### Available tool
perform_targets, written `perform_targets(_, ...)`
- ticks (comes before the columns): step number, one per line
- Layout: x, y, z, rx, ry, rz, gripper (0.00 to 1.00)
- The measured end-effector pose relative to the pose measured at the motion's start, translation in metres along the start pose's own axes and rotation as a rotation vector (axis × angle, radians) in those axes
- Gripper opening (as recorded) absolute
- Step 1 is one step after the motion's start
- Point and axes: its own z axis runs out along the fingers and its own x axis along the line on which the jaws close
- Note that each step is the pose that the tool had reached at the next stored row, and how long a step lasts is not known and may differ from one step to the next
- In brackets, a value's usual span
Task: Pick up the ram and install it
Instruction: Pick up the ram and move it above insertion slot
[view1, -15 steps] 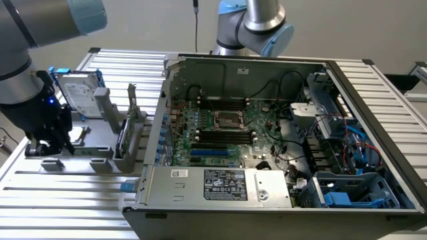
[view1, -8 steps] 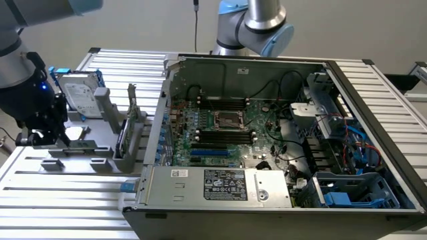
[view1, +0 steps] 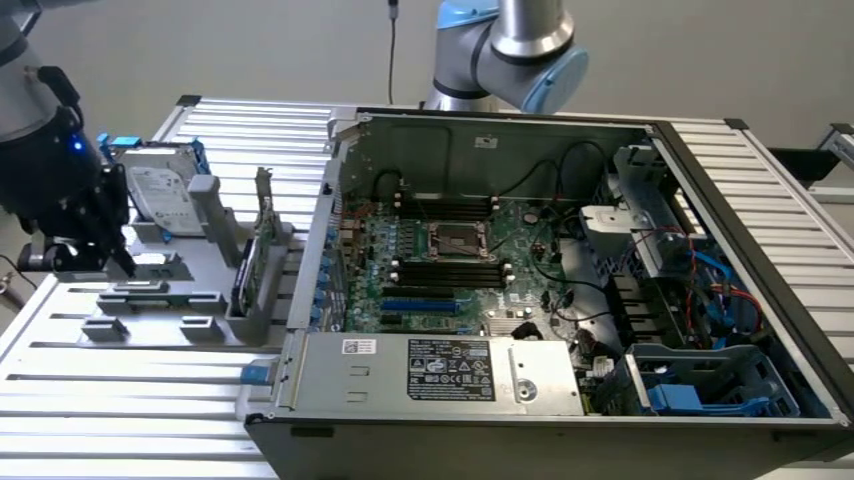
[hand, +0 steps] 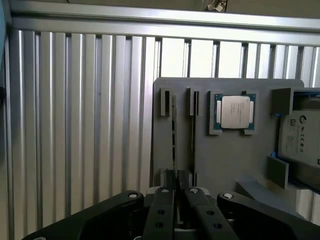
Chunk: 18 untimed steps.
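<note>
The ram (hand: 174, 140) is a long, thin stick. In the wrist view it is seen from its edge, so it looks like a skinny dark line with little bumps along it. It is held up above the gray holder (hand: 225, 160), which sits on the ridged metal table (hand: 75, 125). Just beside the ram is a second thin card (hand: 193, 140), also on its edge. Next comes the square silver processor chip (hand: 235, 112), lying flat in its pocket. After that is the hard drive (hand: 300, 135) with its white label.

The claw (hand: 176, 182) sits at the near end of the ram, lined up with it. The claw is pinching the ram.

In the exterior view, the black end of the robot arm (view1: 60, 190) is at the far left, with a small blue light on it. It points down at the left end of the gray holder. To its right, the hard drive stands up in the holder. Farther right is the open computer case (view1: 441, 140). Inside it lies the green motherboard (view1: 521, 240), with long black slots (view1: 447, 272) on both sides of a square socket (view1: 454, 240). A silver power supply (view1: 434, 370) sits at the front of the case. A gray and blue joint (view1: 527, 45) of the arm rises behind the case.
</note>
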Motion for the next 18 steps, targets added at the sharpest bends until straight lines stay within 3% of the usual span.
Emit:
perform_targets(3,0.000,-0.0101,-0.0117,-0.0034,-0.0020,0.000,0.14)
perform_targets(12,0.000,-0.0506,-0.0487,-0.0218,-0.0060,0.001,0.14)
perform_targets(18,0.000,-0.0780,-0.0746,-0.0283,-0.0096,0.001,0.14)
